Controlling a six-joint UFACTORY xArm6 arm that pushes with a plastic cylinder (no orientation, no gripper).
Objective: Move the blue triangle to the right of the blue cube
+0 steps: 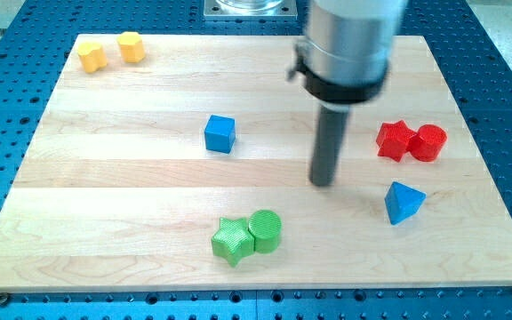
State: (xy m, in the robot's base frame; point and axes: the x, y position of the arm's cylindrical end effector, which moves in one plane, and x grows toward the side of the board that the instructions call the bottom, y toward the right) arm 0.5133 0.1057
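No jaws here, just my tip (324, 182) between blue cube (220, 133) and blue triangle (404, 202) near-right; off-centre push likely spins triangle toward the red blocks (412, 140).

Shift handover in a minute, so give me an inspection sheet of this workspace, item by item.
Surface: pale wooden board, flat, lying on a blue perforated base.
Job's things: blue triangle at the view's lower right; blue cube left of centre. The triangle is to the cube's right but lower and far from it.
Clutter: two yellow blocks close together at the top left; red star touching red cylinder at the right; green star touching green cylinder at the bottom.
Claw: none fitted; my tip rests on the board between cube and triangle, nearer the triangle, touching neither.
Cables: nothing seen.
Surroundings: a metal mount at the top edge.
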